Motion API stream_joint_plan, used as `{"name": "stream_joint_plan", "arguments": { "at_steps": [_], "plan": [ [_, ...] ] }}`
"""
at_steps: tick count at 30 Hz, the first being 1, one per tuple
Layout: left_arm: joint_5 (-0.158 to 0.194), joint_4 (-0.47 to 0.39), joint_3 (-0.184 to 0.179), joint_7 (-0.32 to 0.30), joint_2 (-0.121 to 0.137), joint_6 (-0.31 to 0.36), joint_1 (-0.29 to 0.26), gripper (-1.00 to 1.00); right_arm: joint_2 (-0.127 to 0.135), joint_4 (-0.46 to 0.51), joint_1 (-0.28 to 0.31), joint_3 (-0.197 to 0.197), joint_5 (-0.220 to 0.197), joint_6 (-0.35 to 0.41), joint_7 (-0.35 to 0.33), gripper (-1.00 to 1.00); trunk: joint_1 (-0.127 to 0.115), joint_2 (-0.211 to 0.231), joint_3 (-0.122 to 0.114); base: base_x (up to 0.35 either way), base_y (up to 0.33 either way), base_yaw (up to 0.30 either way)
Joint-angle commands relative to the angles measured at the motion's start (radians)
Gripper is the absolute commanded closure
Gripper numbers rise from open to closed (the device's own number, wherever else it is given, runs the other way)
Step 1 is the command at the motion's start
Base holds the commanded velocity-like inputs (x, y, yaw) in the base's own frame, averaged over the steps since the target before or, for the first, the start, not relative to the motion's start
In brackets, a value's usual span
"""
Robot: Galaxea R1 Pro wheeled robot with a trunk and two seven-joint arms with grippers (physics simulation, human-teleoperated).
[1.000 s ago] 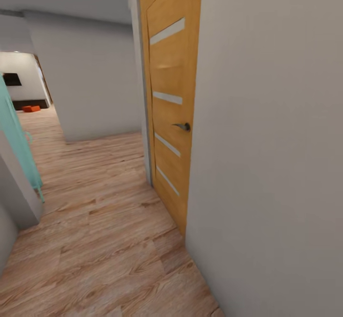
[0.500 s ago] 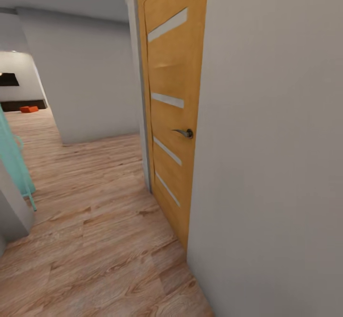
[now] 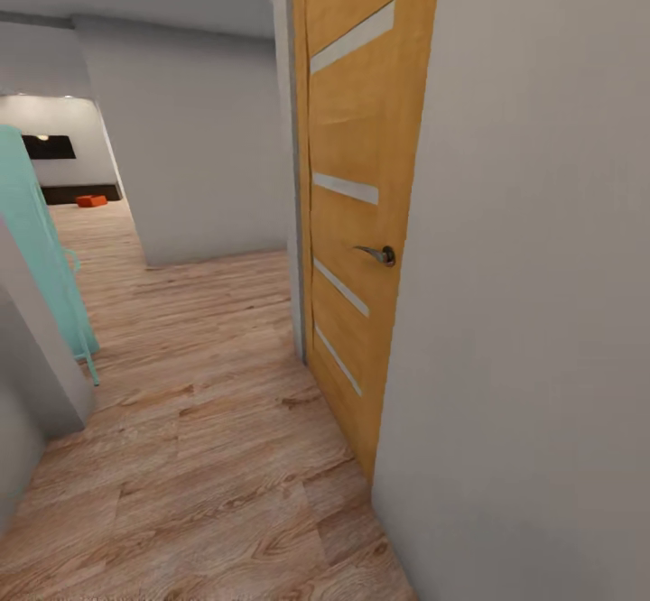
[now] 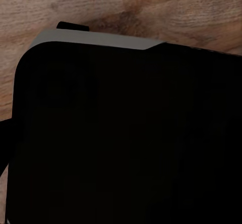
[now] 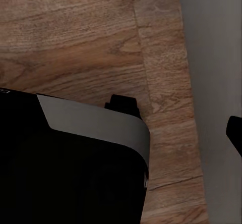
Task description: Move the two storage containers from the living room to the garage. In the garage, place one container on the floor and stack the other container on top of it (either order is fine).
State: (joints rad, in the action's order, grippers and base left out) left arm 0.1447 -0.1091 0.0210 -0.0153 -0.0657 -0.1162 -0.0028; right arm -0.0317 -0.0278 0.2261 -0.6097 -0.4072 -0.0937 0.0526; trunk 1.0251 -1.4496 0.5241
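Far down the hallway, a small orange-red storage container [image 3: 90, 200] lies on the light wood floor of the living room [image 3: 68, 172]. It sits in front of a low dark bench [image 3: 77, 192] and below a black wall TV [image 3: 50, 146]. At this distance I cannot tell whether it is one bin or two side by side. The wrist views look down on my own dark body [image 4: 126, 133] [image 5: 75, 173] above wood planks.
An orange-wood door [image 3: 357, 204] with a metal handle [image 3: 379, 254] stands close on the right, set in a grey wall [image 3: 542, 312]. A teal panel [image 3: 41, 249] and a grey wall corner [image 3: 36, 375] narrow the left side. Wood floor [image 3: 208, 402] runs ahead past another grey wall [image 3: 208, 159].
The whole picture has shifted: the door and walls now sit further right and slightly nearer, so the camera has turned and advanced. Nothing in the scene itself has moved.
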Motion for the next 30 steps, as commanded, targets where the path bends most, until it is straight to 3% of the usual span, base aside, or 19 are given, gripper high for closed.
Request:
{"name": "stream_joint_plan", "arguments": {
  "at_steps": [1,30],
  "plan": [
    [0.007,0.000,0.002,-0.002,0.000,-0.002,0.000,-1.00,-0.001,-0.003,0.001,-0.008,-0.009,-0.005,0.001,-1.00,0.000,0.000,0.001,0.001,0.000,0.238],
    [0.007,0.000,0.002,-0.002,-0.001,-0.003,0.000,-1.00,-0.001,-0.003,0.001,-0.008,-0.009,-0.005,0.001,-1.00,0.000,0.000,0.013,0.000,0.000,0.239]
  ]
}}
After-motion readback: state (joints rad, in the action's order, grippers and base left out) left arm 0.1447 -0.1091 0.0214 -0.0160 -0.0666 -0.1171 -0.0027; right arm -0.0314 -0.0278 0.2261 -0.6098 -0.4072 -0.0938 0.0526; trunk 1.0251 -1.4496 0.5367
